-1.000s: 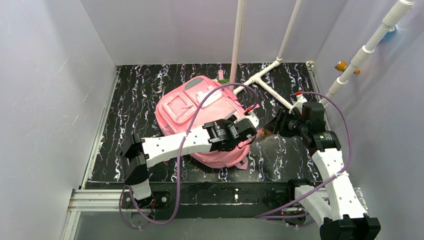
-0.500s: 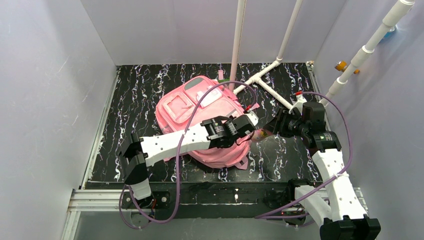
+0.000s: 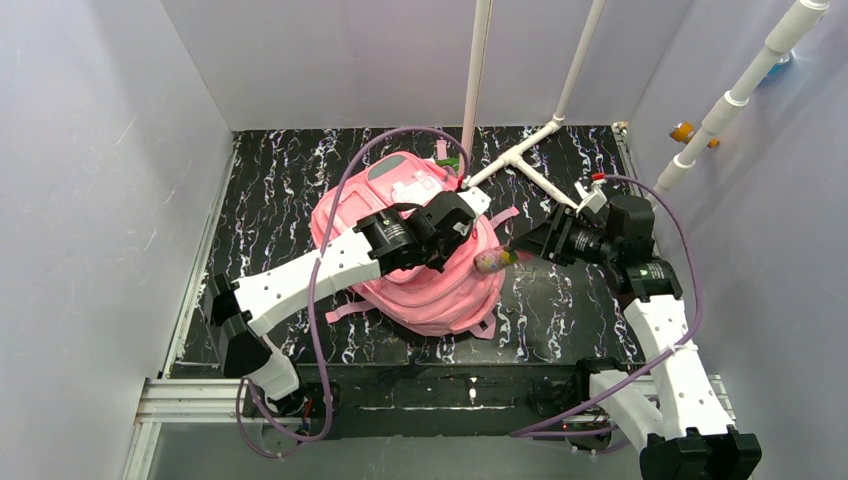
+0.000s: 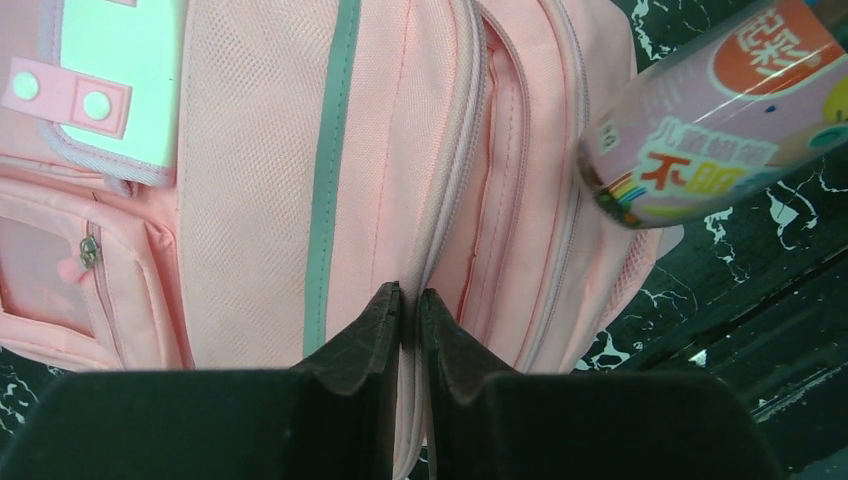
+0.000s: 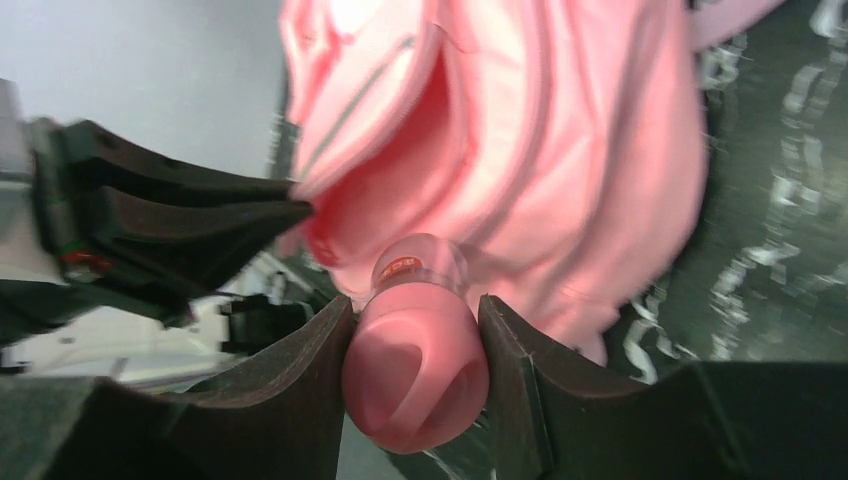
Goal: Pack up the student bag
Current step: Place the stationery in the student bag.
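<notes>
Pink backpack (image 3: 432, 296) mid-surface (image 3: 280, 200). Clenched left end effector (image 4: 410, 300) pinches zipper edge (image 4: 458, 190). At backpack's 3 o'clock, right end effector (image 5: 415, 335) grasping bottle (image 4: 715, 115). Best: widen mouth (image 5: 400, 175), feed bottle straight toward 9 o'clock.

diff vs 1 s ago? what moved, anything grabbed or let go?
The left gripper rose a little over the student bag, fingers pinched on its zipper edge, pulling the opening apart. The right gripper pushed its bottle leftward, up to the bag's side. No release seen. Unchanged: the bottle stays clamped, and the bag lies on the same patch of table.
</notes>
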Tool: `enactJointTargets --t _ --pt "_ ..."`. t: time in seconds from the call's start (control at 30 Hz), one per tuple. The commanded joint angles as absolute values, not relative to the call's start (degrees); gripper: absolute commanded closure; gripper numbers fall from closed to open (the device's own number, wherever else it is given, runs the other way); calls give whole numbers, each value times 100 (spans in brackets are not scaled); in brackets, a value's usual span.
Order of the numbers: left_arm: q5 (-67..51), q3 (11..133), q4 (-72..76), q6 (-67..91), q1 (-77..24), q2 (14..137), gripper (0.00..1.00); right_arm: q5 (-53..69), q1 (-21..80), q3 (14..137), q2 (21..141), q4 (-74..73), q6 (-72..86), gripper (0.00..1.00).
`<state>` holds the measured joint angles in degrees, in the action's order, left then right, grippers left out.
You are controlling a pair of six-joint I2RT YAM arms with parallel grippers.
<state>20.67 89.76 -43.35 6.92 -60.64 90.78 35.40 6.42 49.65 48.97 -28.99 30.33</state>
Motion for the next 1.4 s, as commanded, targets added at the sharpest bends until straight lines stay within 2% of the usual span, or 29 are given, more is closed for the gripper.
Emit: enactJointTargets --t 0.0,0.1,0.27,0.7,0.73,0.9,1.03,1.17,1.27,1.37 --pt "2049 9348 -4431 821 -5939 8481 100 4588 642 4426 4750 -678 4920 99" --pt "2047 9496 -4421 847 -5924 8370 100 4623 688 4131 4838 550 5786 99" --pt "1912 9684 -4299 861 -5925 8168 100 4174 1168 4409 5449 690 5732 99" --pt "1801 9809 -4202 770 -5924 8168 100 2445 2870 3991 6771 2723 6448 99" --pt "1813 9815 -4201 765 -5924 8173 100 2433 2942 3953 6868 2912 6480 96" --pt "1821 9812 -4135 738 -5924 8197 100 2434 3015 3807 7150 2806 6024 67" --pt "1757 9707 -4027 822 -5924 8181 100 2232 3012 4422 7396 1696 4925 57" --pt "1699 9657 -4021 908 -5924 8162 100 2260 3007 4655 7619 1523 4571 43" --pt "1664 9570 -3953 944 -5924 8064 100 2353 2989 4842 7713 1278 4285 25" --pt "1670 9524 -3929 962 -5924 8042 100 2513 2972 5131 7912 882 4073 20"
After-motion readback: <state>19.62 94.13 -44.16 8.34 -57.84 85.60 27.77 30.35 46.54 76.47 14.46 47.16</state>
